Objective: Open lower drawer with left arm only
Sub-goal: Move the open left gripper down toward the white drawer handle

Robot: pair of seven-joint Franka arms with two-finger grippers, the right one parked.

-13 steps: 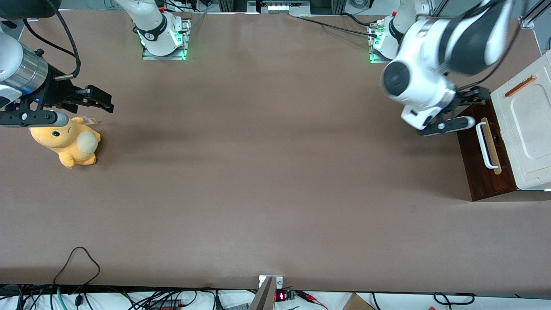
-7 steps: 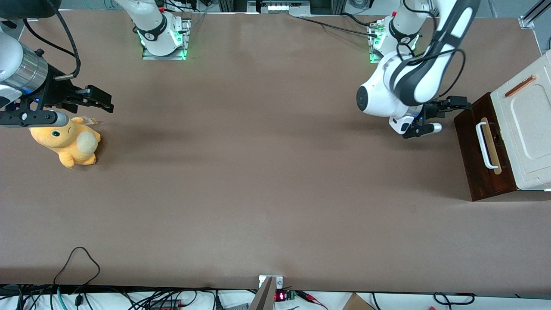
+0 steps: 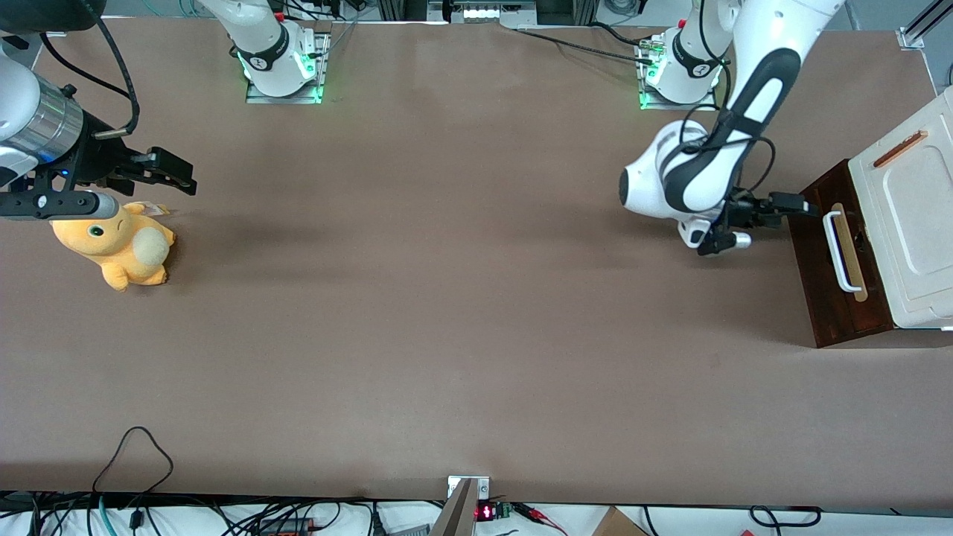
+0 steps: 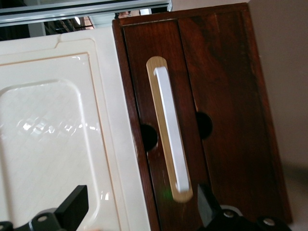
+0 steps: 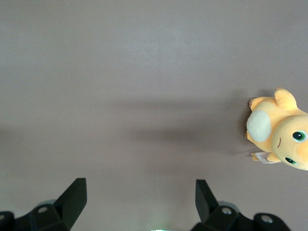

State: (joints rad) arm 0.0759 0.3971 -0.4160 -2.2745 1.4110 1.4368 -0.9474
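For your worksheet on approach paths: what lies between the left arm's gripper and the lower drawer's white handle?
Nothing: the left wrist view shows the open gripper facing the lower drawer and its handle unobstructed; the front view shows a short bare gap.

Orange plush toy (image 3: 115, 246) on brown table (image 3: 417, 298), toward parked arm's end; black cable (image 3: 134, 454) near table's front edge.

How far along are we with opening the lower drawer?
Early stage. Done: the left arm has brought its gripper in front of the lower drawer, fingers spread open. In hand: lining up on the white handle, which shows between the fingers but ungrasped. Left: close on the handle and pull; the drawer front looks flush, still shut.
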